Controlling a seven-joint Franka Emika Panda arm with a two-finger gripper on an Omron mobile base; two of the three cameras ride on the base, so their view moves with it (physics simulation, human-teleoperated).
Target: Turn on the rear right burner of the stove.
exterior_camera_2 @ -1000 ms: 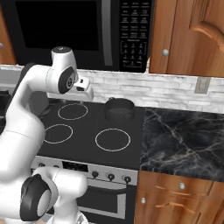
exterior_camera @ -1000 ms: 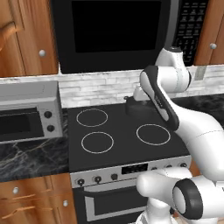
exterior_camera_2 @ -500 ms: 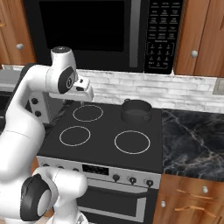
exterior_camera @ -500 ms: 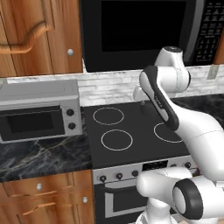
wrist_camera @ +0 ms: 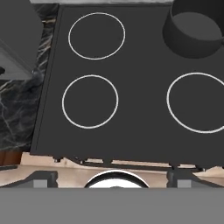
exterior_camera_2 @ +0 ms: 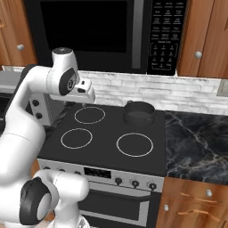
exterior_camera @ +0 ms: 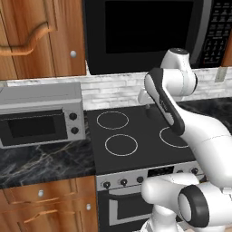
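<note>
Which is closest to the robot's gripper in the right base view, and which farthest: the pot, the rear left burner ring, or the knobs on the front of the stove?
1. Rear left burner ring, on the glass below the gripper.
2. Pot, on the rear right burner, off to the gripper's right.
3. Knobs, low on the silver front panel.

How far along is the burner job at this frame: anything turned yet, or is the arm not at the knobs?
Nothing looks done: the gripper hangs high over the stove, looking down at the glass top. No ring glows, and the rear right spot sits under a dark pot. The knobs on the front panel are untouched. Left: come down to the panel and turn the right knob.
</note>
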